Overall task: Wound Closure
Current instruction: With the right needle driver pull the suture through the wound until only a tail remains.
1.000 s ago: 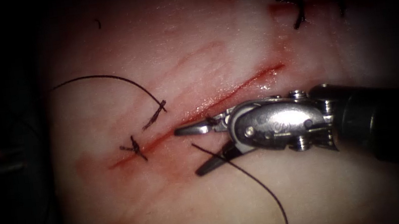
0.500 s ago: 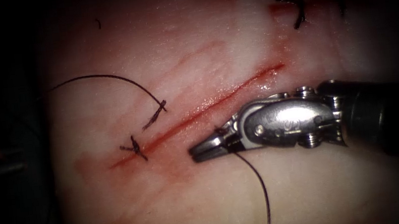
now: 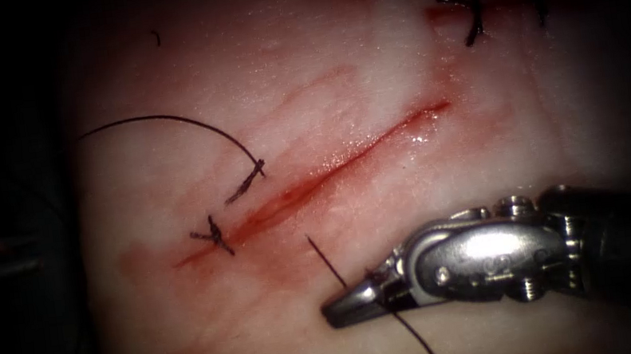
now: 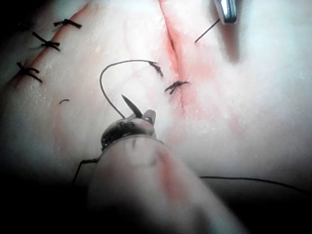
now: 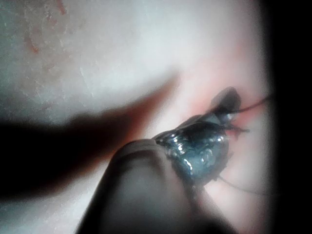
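Note:
The cut (image 3: 331, 171) runs slantwise across the tissue (image 3: 334, 62), with a knotted stitch (image 3: 214, 234) near its left end and a second stitch (image 3: 245, 181) just above. My right tool (image 3: 334, 314) lies right of and below the cut, shut on the thread (image 3: 326, 260), which runs up to where it comes out of the tissue below the cut. In the left wrist view my left tool (image 4: 142, 116) holds its jaws open off the tissue, left of the cut. Thread (image 4: 109, 73) loops from it to the upper stitch (image 4: 157, 68).
Several dark stitches (image 3: 469, 17) close another cut at the upper right; they also appear in the left wrist view as stitches (image 4: 44, 44). Red fluid (image 3: 263, 272) stains the tissue below the cut. A long thread arc (image 3: 164, 123) lies left of the cut.
The right tool's jaws, open beside the cut a second ago, closed on the thread and moved down and right, away from the cut, the thread's upper end staying in place.

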